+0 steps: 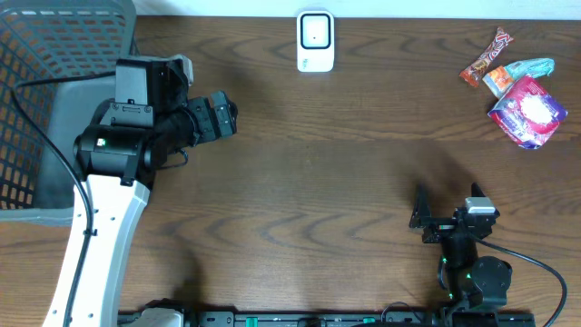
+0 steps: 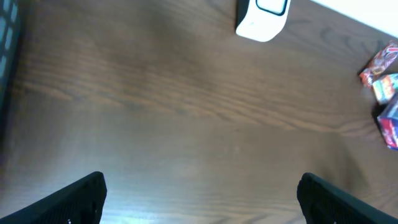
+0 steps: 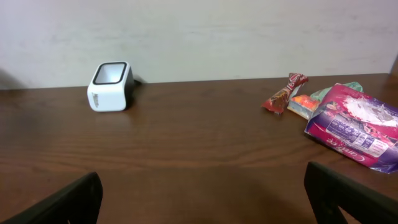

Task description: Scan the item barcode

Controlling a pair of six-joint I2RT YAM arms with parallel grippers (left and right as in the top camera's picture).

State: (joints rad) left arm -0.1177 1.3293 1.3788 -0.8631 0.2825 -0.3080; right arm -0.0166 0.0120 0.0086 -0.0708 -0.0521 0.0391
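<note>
The white barcode scanner (image 1: 315, 41) stands at the far middle of the table, also seen as the scanner (image 2: 262, 15) and the scanner (image 3: 111, 86). The items lie in a pile at the far right: a red candy wrapper (image 1: 486, 56), a teal packet (image 1: 528, 68) and a pink-purple pouch (image 1: 528, 111); the right wrist view shows the wrapper (image 3: 285, 93) and the pouch (image 3: 354, 127). My left gripper (image 1: 231, 115) hovers open beside the basket, empty, far from the items. My right gripper (image 1: 448, 202) is open and empty near the front right, well short of the pile.
A grey mesh basket (image 1: 36, 54) fills the far left corner, with my left arm reaching over its right side. A black cable runs from the basket side along the left arm. Bare brown wood lies between both grippers and the scanner.
</note>
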